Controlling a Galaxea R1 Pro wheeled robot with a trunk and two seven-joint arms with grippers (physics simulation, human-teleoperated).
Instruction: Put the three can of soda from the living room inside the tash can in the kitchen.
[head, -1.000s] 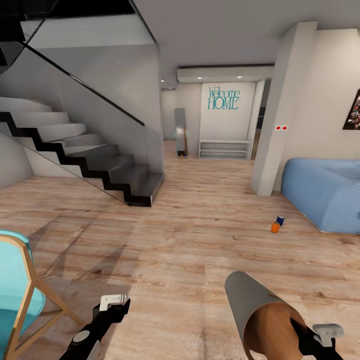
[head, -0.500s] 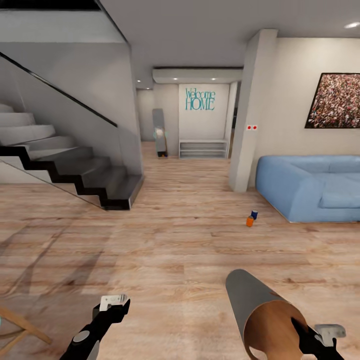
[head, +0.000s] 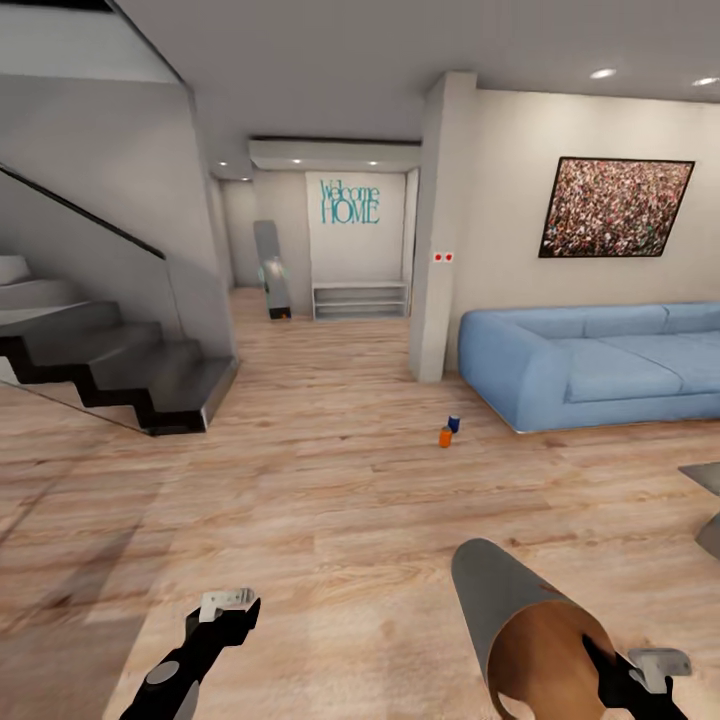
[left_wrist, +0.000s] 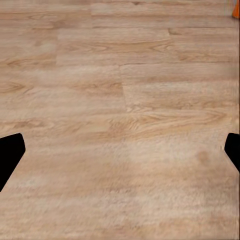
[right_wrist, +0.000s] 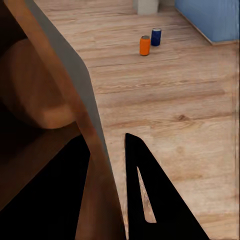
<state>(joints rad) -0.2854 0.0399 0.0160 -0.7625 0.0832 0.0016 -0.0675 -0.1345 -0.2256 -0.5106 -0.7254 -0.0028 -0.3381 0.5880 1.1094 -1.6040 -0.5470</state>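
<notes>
1. Right gripper (head: 640, 668), black with a pale tip, is clamped on the wall of the round copper-brown bin with a grey outer skin (head: 520, 620). In the right wrist view one dark finger (right_wrist: 150, 200) lies outside the rim; the other is inside, visible against the inner wall. The bin is carried tilted, its mouth toward the camera.
2. Judgement: the bin looks thin-walled, rigid and light. A one-sided rim pinch leaves it free to swing, so it is best kept low and steady.
3. Left gripper (head: 228, 604) hangs low over the light wood-plank floor (head: 330, 500). Its dark fingertips (left_wrist: 10, 155) sit at opposite edges of the left wrist view, spread wide, with nothing between them.
4. Further out on the floor, an orange soda can (head: 445, 437) and a dark blue soda can with a silver top (head: 454, 424) stand upright, just beside each other, near the end of the long light-blue sofa (head: 590, 365).
5. Judgement: the cans are small, smooth and rigid, likely light. Grip around mid-body from the side; the metal may slip.
6. Beyond them: white pillar (head: 435, 230), framed crowd photo (head: 615, 207), dark staircase (head: 110, 370).
</notes>
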